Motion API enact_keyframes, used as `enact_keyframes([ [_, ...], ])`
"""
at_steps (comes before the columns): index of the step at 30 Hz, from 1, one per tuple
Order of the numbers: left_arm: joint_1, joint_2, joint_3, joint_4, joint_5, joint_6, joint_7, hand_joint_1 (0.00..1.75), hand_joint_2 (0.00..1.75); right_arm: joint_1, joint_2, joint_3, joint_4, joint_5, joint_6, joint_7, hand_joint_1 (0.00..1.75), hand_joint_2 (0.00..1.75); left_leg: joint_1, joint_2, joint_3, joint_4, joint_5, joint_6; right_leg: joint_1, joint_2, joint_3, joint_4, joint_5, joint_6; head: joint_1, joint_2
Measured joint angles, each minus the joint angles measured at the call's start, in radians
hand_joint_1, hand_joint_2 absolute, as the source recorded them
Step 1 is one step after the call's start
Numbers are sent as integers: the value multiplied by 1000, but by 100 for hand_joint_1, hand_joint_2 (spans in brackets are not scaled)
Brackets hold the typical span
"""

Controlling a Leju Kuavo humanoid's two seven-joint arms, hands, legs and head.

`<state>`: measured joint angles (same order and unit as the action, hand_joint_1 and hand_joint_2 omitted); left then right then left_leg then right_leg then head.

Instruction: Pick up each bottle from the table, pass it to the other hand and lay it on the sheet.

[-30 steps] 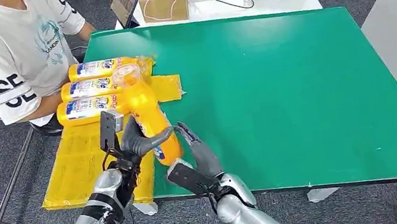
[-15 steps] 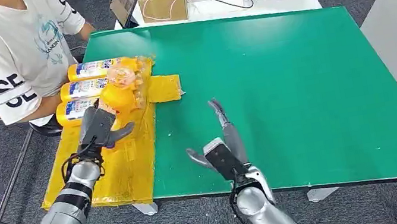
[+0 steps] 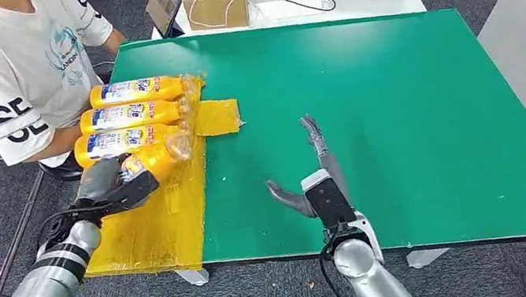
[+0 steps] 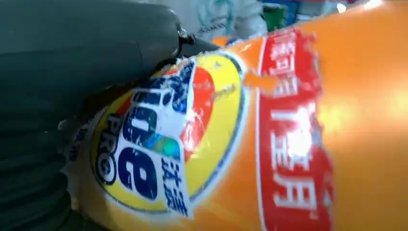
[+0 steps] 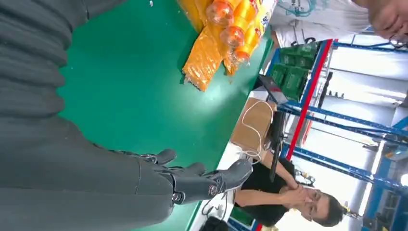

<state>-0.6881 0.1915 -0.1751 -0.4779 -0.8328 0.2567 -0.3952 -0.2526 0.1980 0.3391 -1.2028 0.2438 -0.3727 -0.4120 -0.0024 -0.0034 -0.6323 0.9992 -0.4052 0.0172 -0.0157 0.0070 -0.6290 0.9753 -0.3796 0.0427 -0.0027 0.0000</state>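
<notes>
yellow bottles x4 on yellow sheet at table left edge: 3 lying in a row | 4th bottle grasped by l hand, now lowered beside row vs 0.5 s ago | r hand released, fingers spread, moved right over table | 1 person seated

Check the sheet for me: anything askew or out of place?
One corner of the yellow sheet lies rumpled on the green table, beside the bottle necks. The fourth bottle, held by the left hand, lies slightly angled against the three neat bottles.
</notes>
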Motion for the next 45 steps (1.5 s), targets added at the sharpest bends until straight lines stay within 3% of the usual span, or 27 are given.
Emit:
enact_keyframes([
  [11,-28,83,-116,89,-159,-66,27,175,175,-7,-6,-5,10,-19,31,-14,0,175,0,0,3,0,0,-1,0,0,2,1,0,0,0,0],
  [12,-28,85,-122,93,-169,-68,33,155,175,-7,-6,-5,13,-21,34,-14,0,175,0,0,3,0,0,-1,0,0,2,1,0,0,0,0],
  [13,-28,85,-127,96,-174,-69,42,19,175,-8,-6,-5,16,-21,38,-15,0,175,0,0,4,0,0,-1,0,0,3,1,0,0,0,0],
  [14,-28,85,-132,100,-177,-68,51,0,175,-9,-6,-5,21,-22,40,-15,0,175,0,0,4,0,-1,-1,0,0,3,1,0,0,0,0],
  [25,-1,83,-138,117,-167,-23,71,0,175,-10,-5,-5,76,-27,47,-19,0,175,0,-1,15,-1,-2,-3,0,0,14,1,-3,-4,0,0],
  [38,14,83,-115,119,-131,-3,17,0,175,-20,-5,-5,109,-29,58,-24,0,175,0,-1,15,-1,-2,-3,0,0,15,1,-3,-4,0,0],
  [45,77,79,-52,107,-34,147,-133,0,175,-23,-5,-5,126,-32,60,-34,0,175,0,0,15,-1,-2,-3,0,0,14,1,-4,-4,0,0],
])
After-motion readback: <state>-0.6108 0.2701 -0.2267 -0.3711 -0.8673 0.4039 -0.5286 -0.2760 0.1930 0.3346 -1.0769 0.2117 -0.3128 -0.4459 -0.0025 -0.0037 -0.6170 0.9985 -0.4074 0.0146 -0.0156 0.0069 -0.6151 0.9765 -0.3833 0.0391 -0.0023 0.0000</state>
